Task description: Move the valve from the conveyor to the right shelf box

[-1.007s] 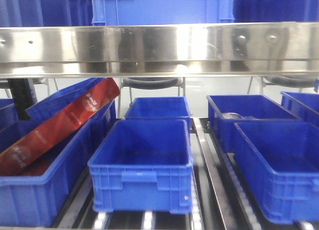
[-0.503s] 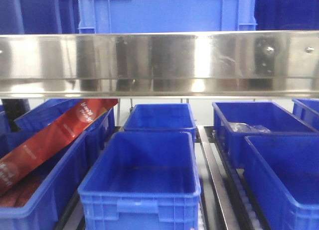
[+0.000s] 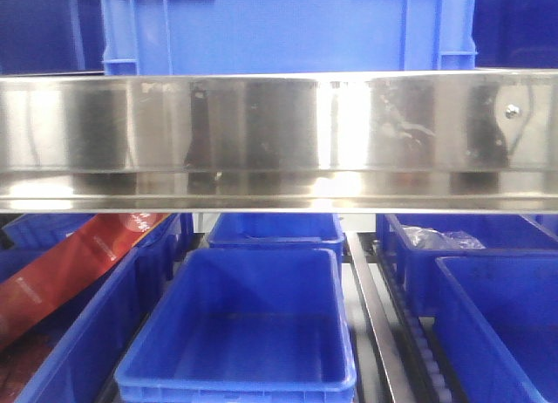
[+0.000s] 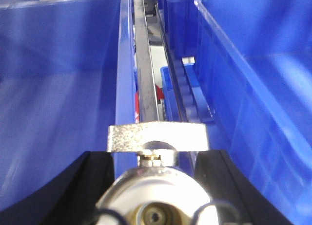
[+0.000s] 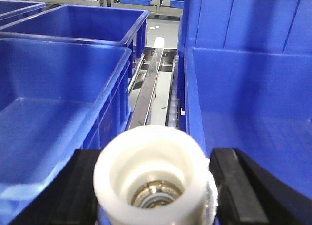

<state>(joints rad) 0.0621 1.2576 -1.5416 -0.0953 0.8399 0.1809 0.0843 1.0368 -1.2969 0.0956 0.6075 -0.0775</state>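
The white-capped valve (image 5: pixel 153 174) fills the lower middle of the right wrist view. It sits between the black fingers (image 5: pixel 234 186) of the right gripper (image 5: pixel 156 159), which close on it from both sides. Its open end faces the camera, with a metal core showing inside.

The left gripper (image 4: pixel 156 159) likewise clamps a metal valve (image 4: pixel 156 205) at the bottom centre of its view, the flat silver handle (image 4: pixel 157 137) uppermost.

Neither valve is inside a box yet. The white-capped one hangs above the steel rail (image 5: pixel 148 88) that runs up the middle of the frame. The right-hand box (image 5: pixel 243 122) lies just beside it and the left-hand box (image 5: pixel 58 103) is on the other side. The metal valve hovers over the gap between two more blue boxes, the left one (image 4: pixel 58 88) and the right one (image 4: pixel 253 103).

The front view shows no arm. It shows a bright steel shelf beam (image 3: pixel 279 141) across the middle, with a centre box (image 3: pixel 336 333) below it. A red package (image 3: pixel 70 263) is at the lower left, and a clear bag (image 3: pixel 440 239) lies in a rear box at the right.

As I judge it, the pick from the conveyor is done and the carry to the shelf is nearly over. What is left is to shift over the right box, lower the valve, let go and pull back. Which box is the target I cannot tell for certain.
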